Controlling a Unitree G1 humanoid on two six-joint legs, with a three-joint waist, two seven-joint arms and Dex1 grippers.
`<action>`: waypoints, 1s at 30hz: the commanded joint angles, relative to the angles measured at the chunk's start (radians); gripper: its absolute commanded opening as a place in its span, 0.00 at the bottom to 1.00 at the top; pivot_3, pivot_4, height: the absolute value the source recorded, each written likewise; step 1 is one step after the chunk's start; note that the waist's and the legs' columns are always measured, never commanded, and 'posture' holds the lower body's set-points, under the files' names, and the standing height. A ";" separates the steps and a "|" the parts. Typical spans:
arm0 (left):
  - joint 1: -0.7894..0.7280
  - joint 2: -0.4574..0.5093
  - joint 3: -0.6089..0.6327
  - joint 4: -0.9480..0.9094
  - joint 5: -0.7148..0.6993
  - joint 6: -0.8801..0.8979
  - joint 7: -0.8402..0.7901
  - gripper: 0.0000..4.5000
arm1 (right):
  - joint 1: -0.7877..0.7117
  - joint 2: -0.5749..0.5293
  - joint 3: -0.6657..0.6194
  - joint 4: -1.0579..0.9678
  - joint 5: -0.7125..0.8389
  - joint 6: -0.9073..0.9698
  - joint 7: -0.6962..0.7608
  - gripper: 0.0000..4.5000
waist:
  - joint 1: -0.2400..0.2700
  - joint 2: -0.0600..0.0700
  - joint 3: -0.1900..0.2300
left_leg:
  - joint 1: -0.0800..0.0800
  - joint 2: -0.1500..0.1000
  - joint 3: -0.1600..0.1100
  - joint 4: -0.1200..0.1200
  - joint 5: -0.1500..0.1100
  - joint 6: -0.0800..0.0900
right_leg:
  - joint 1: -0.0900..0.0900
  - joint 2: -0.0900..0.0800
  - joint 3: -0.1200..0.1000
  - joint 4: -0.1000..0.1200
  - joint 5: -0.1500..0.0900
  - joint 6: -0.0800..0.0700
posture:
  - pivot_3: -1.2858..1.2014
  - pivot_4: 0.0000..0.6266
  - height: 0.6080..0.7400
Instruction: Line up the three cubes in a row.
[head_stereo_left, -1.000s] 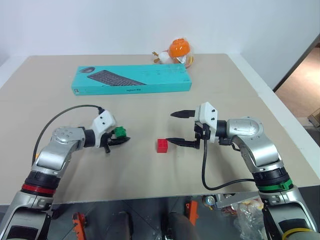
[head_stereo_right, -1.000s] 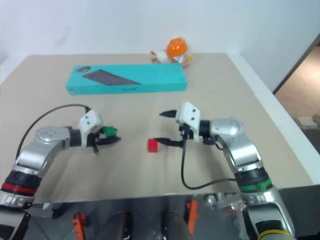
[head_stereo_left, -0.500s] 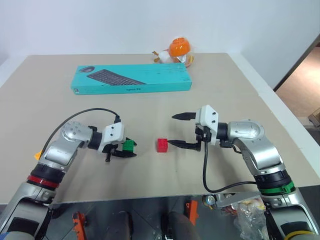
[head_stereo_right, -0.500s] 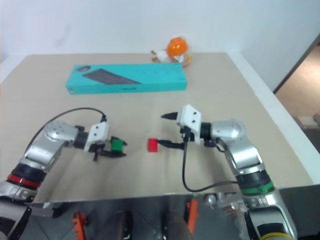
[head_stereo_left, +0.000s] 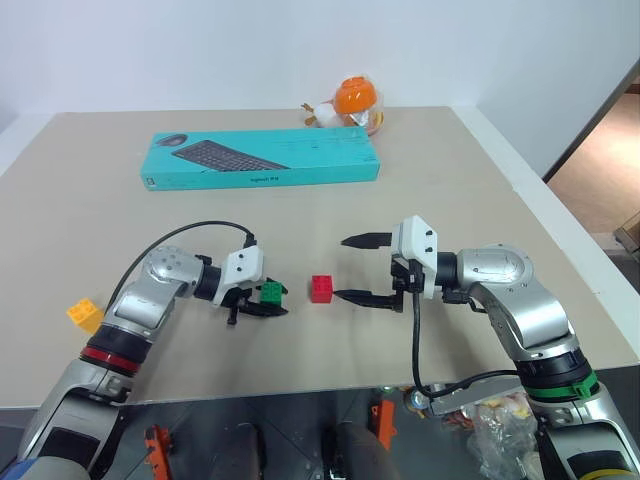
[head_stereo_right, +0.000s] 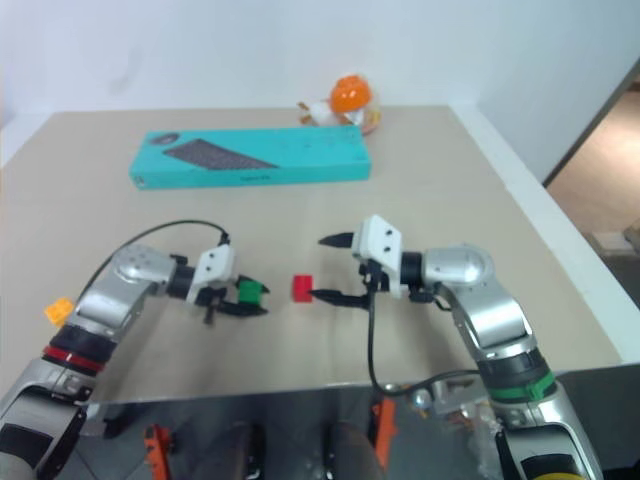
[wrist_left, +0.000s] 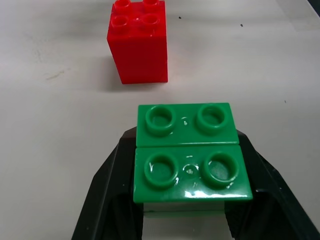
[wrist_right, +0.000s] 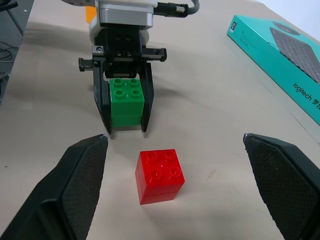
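Note:
The red cube (head_stereo_left: 321, 288) stands on the table near its middle. Just to its left is the green cube (head_stereo_left: 271, 293), low over the table, with my left gripper (head_stereo_left: 270, 301) shut on its sides; a small gap separates the two cubes. The left wrist view shows the green cube (wrist_left: 191, 160) between the fingers and the red cube (wrist_left: 138, 40) beyond it. The yellow-orange cube (head_stereo_left: 84, 313) lies far to the left near the front edge. My right gripper (head_stereo_left: 342, 268) is open just right of the red cube, one fingertip (head_stereo_left: 337, 294) close beside it.
A teal keyboard box (head_stereo_left: 262, 158) lies across the back of the table, with an orange round toy (head_stereo_left: 355, 100) behind it. The table's right edge (head_stereo_left: 560, 235) and front edge (head_stereo_left: 300, 385) are near my arms.
My left gripper has carried the green cube rightward and lower, close to the red cube. The yellow-orange cube now shows at the left. The right gripper has stayed put, still open.

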 joint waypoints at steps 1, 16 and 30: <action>-0.026 0.005 -0.002 0.004 0.016 0.001 0.004 0.31 | -0.004 -0.012 -0.027 -0.033 0.007 -0.014 -0.006 1.00 | 0.000 0.000 0.000 | 0.000 0.000 0.000 0.000 0.000 0.000 | 0.000 0.000 0.000 0.000 0.000 0.000 | 0.52 0.24 1.00; -0.043 -0.025 -0.009 0.049 0.051 -0.011 0.020 0.31 | -0.007 -0.018 -0.031 -0.009 -0.003 -0.037 -0.009 1.00 | 0.001 0.000 0.000 | 0.000 0.000 0.000 0.001 0.000 0.000 | 0.000 0.000 0.000 0.000 0.000 0.000 | 0.52 0.24 1.00; -0.052 -0.009 0.000 0.029 0.040 0.021 -0.005 0.99 | 0.000 -0.019 -0.029 -0.002 0.001 -0.034 -0.004 1.00 | 0.001 0.000 0.000 | 0.000 0.000 0.000 0.002 0.000 0.000 | 0.000 0.000 0.000 0.000 0.000 0.001 | 0.52 0.24 1.00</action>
